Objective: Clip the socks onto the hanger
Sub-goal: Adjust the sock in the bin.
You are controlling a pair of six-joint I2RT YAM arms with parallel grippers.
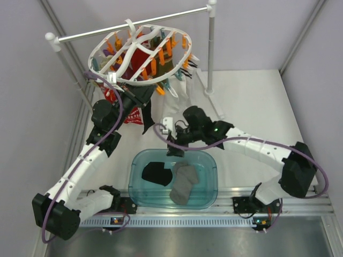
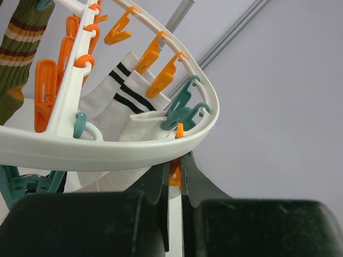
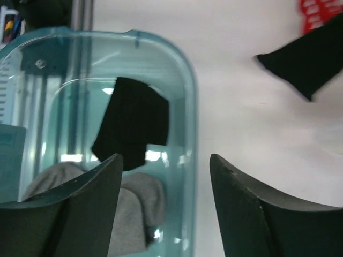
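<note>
The hanger [image 2: 107,152] hangs from the rail [image 1: 177,14] at the back left. The left gripper [image 2: 174,160] is raised to its near rim and closed on an orange clip [image 2: 174,176] just beneath the ring. A hanging black sock [image 1: 147,115] dangles below that spot; I cannot tell whether a clip holds it. The other black sock [image 1: 156,174] lies bunched in the teal tub [image 1: 216,179] beside a grey sock [image 1: 184,183]. The right gripper [image 3: 166,160] hovers open and empty over the tub's far rim, above the tabletop [image 1: 252,107].
</note>
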